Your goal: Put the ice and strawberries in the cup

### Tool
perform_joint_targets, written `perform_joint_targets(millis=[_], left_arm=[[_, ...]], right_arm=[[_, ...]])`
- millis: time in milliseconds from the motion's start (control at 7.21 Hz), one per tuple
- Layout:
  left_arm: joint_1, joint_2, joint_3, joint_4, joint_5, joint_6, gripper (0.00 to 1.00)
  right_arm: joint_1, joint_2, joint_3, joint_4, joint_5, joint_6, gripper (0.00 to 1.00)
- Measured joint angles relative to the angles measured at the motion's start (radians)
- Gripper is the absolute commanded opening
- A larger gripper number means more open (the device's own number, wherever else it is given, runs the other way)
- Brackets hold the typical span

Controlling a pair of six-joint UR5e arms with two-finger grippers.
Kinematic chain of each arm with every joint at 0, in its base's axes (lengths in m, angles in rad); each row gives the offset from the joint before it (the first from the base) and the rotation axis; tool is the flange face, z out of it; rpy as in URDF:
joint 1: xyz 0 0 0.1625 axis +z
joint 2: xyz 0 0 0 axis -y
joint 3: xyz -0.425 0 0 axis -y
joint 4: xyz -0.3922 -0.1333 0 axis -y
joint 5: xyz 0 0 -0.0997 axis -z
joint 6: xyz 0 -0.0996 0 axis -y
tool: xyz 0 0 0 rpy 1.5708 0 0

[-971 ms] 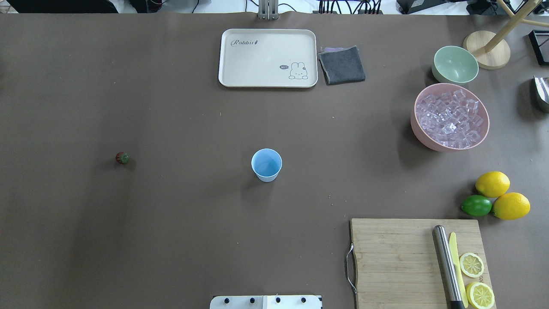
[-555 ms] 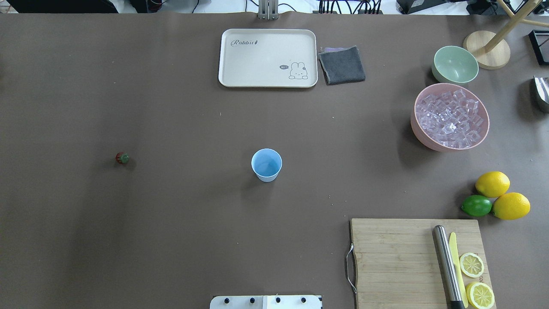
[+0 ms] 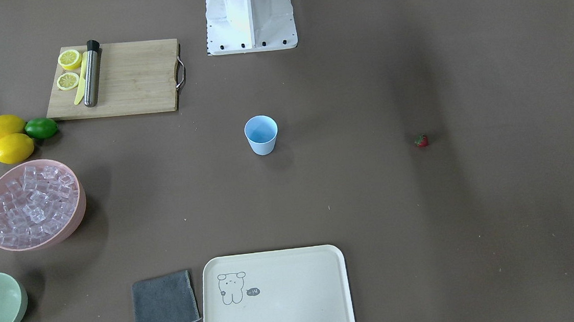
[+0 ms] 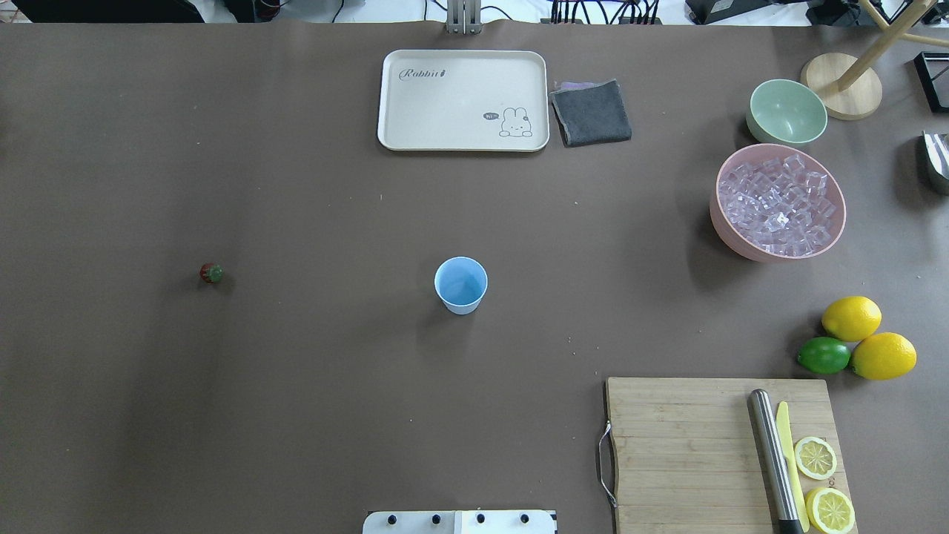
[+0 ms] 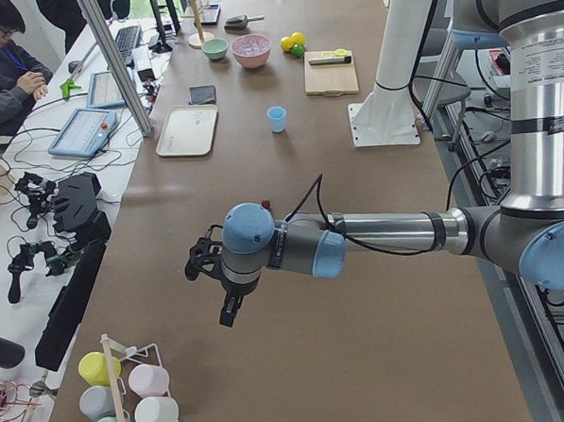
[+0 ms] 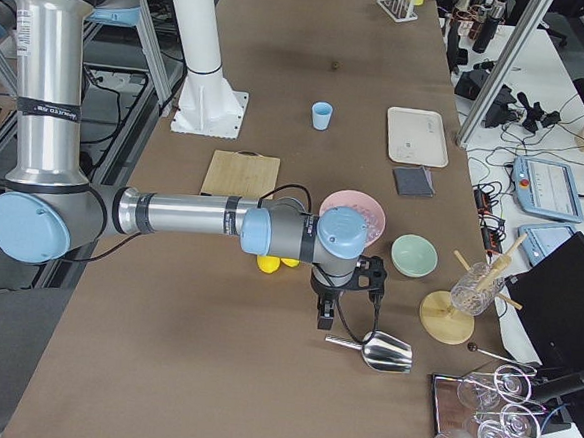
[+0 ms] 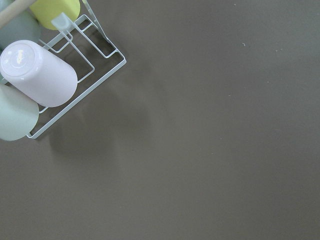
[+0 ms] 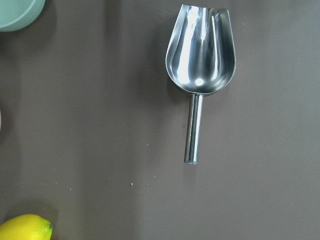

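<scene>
The cup (image 4: 460, 285) stands upright in the middle of the table (image 4: 311, 185). The strawberry (image 4: 211, 273) lies on the table well apart from it, towards the robot's left. The ice (image 4: 778, 204) is heaped in a pink bowl (image 4: 716, 222) far to the right, just beside a green bowl (image 4: 787, 111). The left jaws hang above bare table near a cup rack (image 7: 102, 52) at the table's left end. The right jaws hang over a metal scoop (image 8: 201, 55) that lies flat at the right end. Whether either pair is spread or pressed together, I cannot tell.
</scene>
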Motion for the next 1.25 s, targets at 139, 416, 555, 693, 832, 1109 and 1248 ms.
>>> perform_joint_targets(millis=[139, 416, 555, 693, 832, 1109, 1248], left_arm=[[0.000, 0.000, 0.000, 0.000, -0.001, 0.000, 0.99], [0.000, 0.000, -0.001, -0.001, -0.001, 0.000, 0.99], [0.000, 0.000, -0.001, -0.001, -0.001, 0.000, 0.99], [0.000, 0.000, -0.001, -0.001, -0.001, 0.001, 0.99], [0.000, 0.001, -0.001, -0.002, -0.001, 0.002, 0.99], [0.000, 0.002, 0.001, -0.003, 0.000, 0.003, 0.99], [-0.002, 0.003, 0.003, -0.003, 0.000, 0.003, 0.99]], right_arm=[[0.000, 0.005, 0.007, 0.001, 0.000, -0.005, 1.00], [-0.024, 0.060, 0.033, 0.005, -0.001, -0.009, 0.99], [-0.070, 0.111, 0.045, 0.007, -0.001, -0.007, 0.98], [-0.137, 0.174, 0.051, 0.008, -0.008, -0.003, 0.93], [-0.221, 0.242, 0.050, 0.009, -0.027, 0.012, 0.91], [-0.375, 0.345, 0.049, 0.009, -0.085, 0.113, 0.94], [-0.422, 0.365, 0.052, 0.010, -0.117, 0.138, 0.93]])
